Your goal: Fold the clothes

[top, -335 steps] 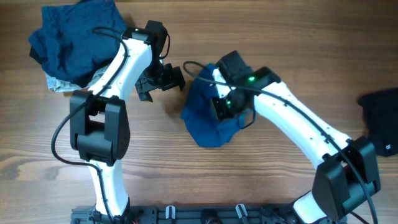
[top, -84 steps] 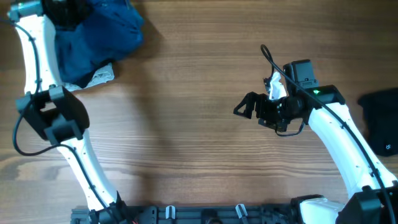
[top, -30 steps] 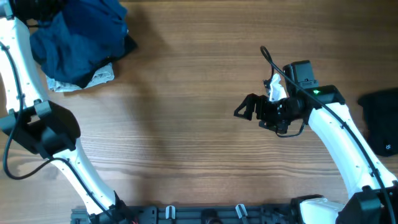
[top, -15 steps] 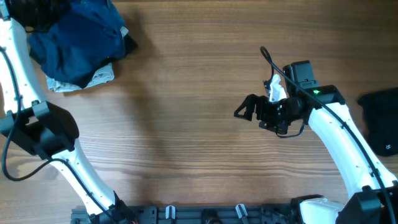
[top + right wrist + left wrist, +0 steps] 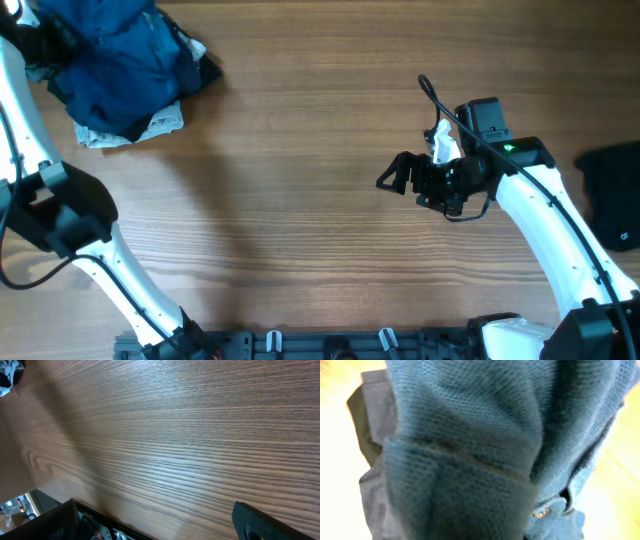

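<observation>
Clothes heaped at far-left corner of table, blue shirt on top, grey-white one under. L gripper hidden at pile, cannot tell if pinching. R gripper spread, empty, mid-table. Best: pull one shirt to centre, flatten w/ both arms before folding.

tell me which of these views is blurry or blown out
Left wrist: the blue shirt fills the frame, its near fold soft, the background washed out pale. Overhead: sharp, evenly lit, faint shadow on the table. Right wrist: crisp wood grain, darker at the left edge.
</observation>
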`<move>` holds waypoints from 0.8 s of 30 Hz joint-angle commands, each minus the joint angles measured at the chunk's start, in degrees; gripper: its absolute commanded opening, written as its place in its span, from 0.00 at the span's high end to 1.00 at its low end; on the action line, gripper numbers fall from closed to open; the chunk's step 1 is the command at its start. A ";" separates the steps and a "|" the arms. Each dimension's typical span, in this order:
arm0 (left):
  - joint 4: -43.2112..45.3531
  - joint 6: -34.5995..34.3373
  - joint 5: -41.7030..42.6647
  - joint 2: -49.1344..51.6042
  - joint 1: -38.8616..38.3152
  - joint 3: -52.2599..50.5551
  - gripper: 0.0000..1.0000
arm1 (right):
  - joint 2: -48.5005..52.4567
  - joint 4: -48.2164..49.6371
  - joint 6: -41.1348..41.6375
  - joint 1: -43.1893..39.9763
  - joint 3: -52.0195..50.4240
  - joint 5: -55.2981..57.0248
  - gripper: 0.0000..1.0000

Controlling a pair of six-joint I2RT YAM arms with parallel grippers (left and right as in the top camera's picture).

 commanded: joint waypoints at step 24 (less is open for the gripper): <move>22.77 -12.83 -0.98 4.68 -2.27 1.53 0.96 | -0.15 0.13 -0.72 -0.09 -0.55 -1.53 0.00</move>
